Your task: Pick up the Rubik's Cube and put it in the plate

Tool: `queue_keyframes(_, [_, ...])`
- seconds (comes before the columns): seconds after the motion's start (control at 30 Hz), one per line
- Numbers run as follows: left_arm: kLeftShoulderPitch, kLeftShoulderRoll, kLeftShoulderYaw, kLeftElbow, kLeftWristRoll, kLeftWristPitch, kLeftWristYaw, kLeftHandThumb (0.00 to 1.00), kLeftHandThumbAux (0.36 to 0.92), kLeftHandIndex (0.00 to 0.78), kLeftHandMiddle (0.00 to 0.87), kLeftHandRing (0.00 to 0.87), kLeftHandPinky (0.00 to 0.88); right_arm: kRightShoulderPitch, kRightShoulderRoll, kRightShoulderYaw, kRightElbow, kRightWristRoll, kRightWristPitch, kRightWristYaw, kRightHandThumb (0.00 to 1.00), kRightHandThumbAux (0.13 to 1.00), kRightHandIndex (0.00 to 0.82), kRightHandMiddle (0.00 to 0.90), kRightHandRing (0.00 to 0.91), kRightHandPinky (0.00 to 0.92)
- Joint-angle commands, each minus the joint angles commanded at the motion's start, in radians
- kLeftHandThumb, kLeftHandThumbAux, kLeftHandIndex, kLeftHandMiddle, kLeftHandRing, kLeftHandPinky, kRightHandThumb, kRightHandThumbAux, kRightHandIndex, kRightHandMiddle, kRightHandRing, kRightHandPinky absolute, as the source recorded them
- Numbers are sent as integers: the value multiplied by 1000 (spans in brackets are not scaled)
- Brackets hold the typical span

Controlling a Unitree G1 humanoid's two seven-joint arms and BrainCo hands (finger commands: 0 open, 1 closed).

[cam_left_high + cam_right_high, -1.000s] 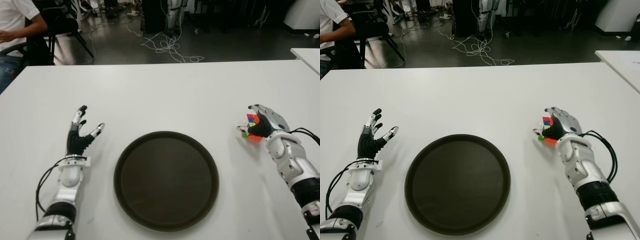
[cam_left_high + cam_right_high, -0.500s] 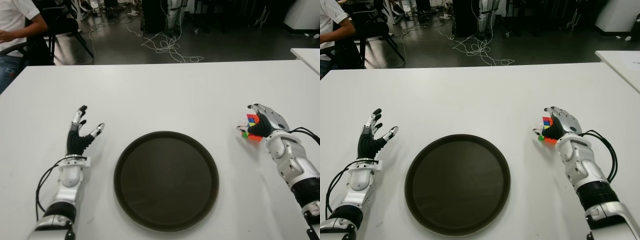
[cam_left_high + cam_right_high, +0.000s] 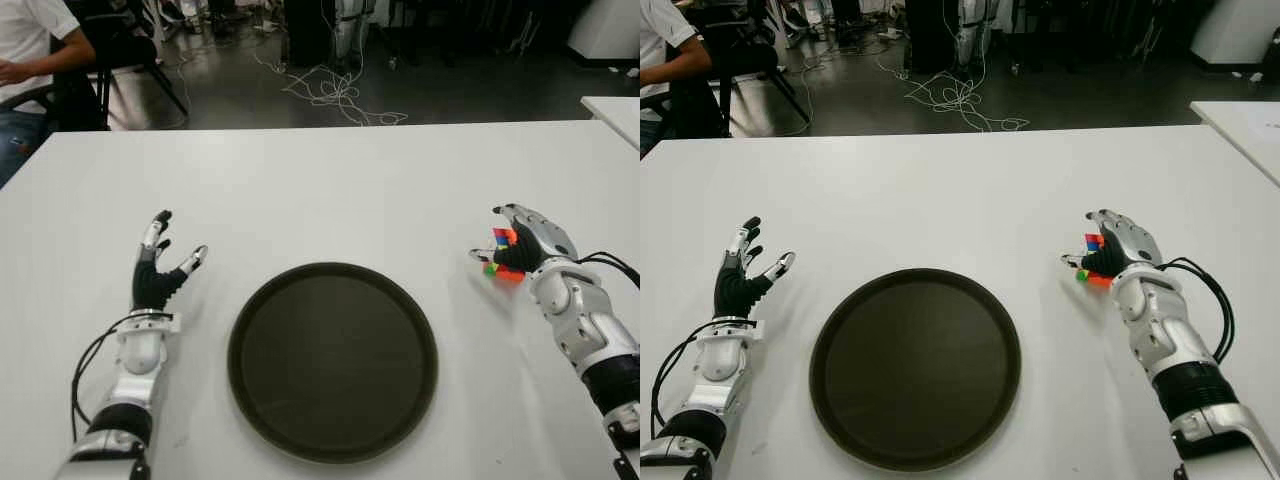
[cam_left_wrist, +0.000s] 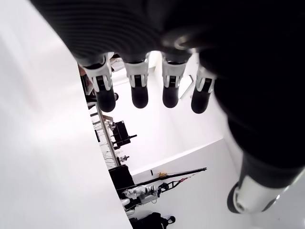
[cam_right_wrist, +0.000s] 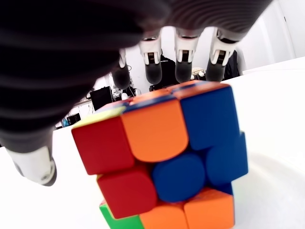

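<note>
Bare table (image 3: 330, 190) lies open between the plate (image 3: 332, 358) and each robot hand; nothing stands between.

Left hand (image 3: 160, 270) open, right hand (image 3: 522, 248) cupped.

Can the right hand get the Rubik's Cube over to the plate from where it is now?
Probably yes. The right hand is cupped around the Rubik's Cube, and only bare table lies between it and the plate. The left hand shows left of the plate, clear of that path.
</note>
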Motion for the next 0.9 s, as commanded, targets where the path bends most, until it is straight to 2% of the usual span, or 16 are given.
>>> queue_keyframes(0.2, [1,0,2,0,-4,3,-6,437,686,30,65,35,4,3,3,0,-5,4,1,3,197,534,0,0,0,84])
queue_keyframes(0.43, [1,1,2,1,-5,5,-6,443,691,30,74,45,13,1,4,1,-4,10,0,6,204,537,0,0,0,107])
queue_keyframes(0.6, [1,0,3,0,-5,9,-4,439,686,25,71,44,14,-2,7,4,6,12,-5,3,219,542,0,0,0,87])
queue_keyframes(0.83, [1,-2,6,2,-10,14,-5,421,683,17,63,36,3,-12,13,13,40,10,-20,-12,211,557,0,0,0,171])
queue_keyframes(0.9, [2,-2,6,1,-8,12,-2,420,686,17,65,37,2,-13,15,14,46,10,-22,-14,212,558,0,0,0,168])
